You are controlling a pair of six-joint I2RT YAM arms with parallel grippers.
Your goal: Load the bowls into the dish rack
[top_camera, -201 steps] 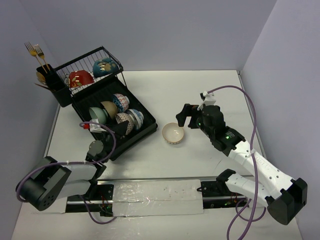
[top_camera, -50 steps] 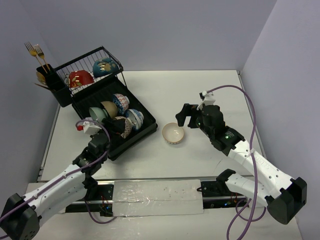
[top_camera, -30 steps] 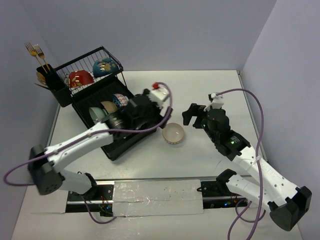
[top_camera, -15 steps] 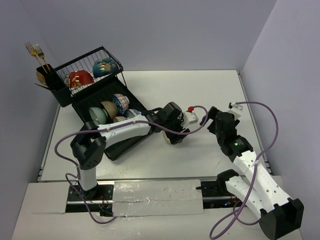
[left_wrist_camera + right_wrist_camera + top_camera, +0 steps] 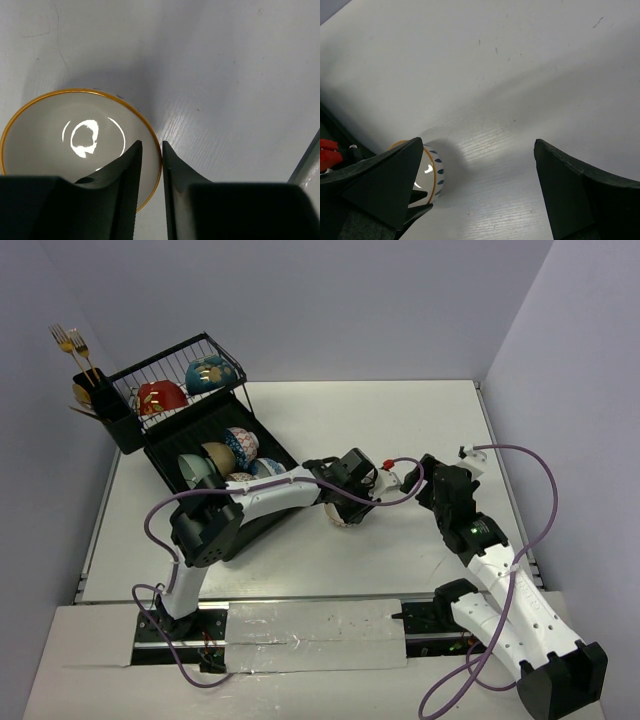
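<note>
**Cream bowl [image 5: 75, 150], gold rim, loose on table [image 5: 400, 420]**

Upright mid-table, right of the dish rack [image 5: 158, 452]. Left gripper [image 5: 152, 170] is narrowed astride the rim, one finger inside, one outside. Probably light, glazed, slippery and breakable; the rim is the handhold. Right gripper [image 5: 479, 150] gapes wide and empty, beyond the bowl on its right. Outer pattern mostly hidden. Other bowls [image 5: 225, 460] racked far left.

White table [image 5: 340, 410], faint scuffs on its surface. Gold forks [image 5: 68, 340] stand upright at far left. Pale walls [image 5: 300, 300] on three sides.
</note>
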